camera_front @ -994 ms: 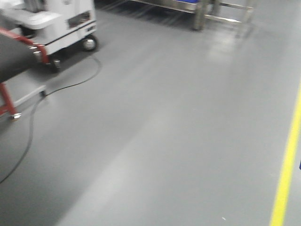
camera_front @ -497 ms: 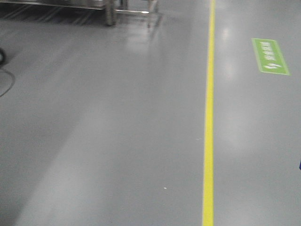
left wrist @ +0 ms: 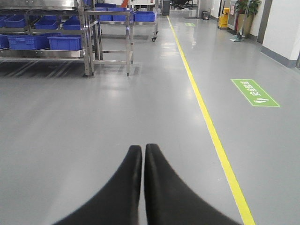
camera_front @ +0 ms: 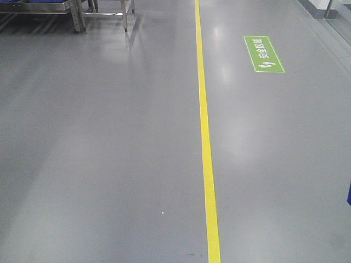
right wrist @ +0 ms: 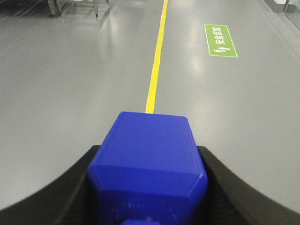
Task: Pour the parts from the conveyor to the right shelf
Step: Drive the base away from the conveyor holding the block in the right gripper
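Note:
My right gripper (right wrist: 147, 151) is shut on the part, a bright-blue plastic block (right wrist: 147, 154) that fills the gap between its black fingers (right wrist: 89, 161) and is carried above the grey floor. A sliver of blue (camera_front: 348, 194) shows at the front view's right edge. My left gripper (left wrist: 143, 150) is shut with nothing in it, its tips pressed together. A steel-framed shelf (left wrist: 86, 44) holding blue crates (left wrist: 65, 43) stands far ahead on the left, and its legs (camera_front: 77, 16) show in the front view's top left corner. The conveyor is out of view.
A yellow floor line (camera_front: 204, 131) runs away from me down the glossy grey floor. A green floor sign (camera_front: 264, 53) lies right of it. A steel trolley frame (left wrist: 112, 40) stands beside the shelf. A wall (left wrist: 281, 28) runs along the far right.
The front view has swung right: the red-edged conveyor, white cart and cable have left the frame. The yellow line has shifted from the right edge to the middle, and the green sign has appeared.

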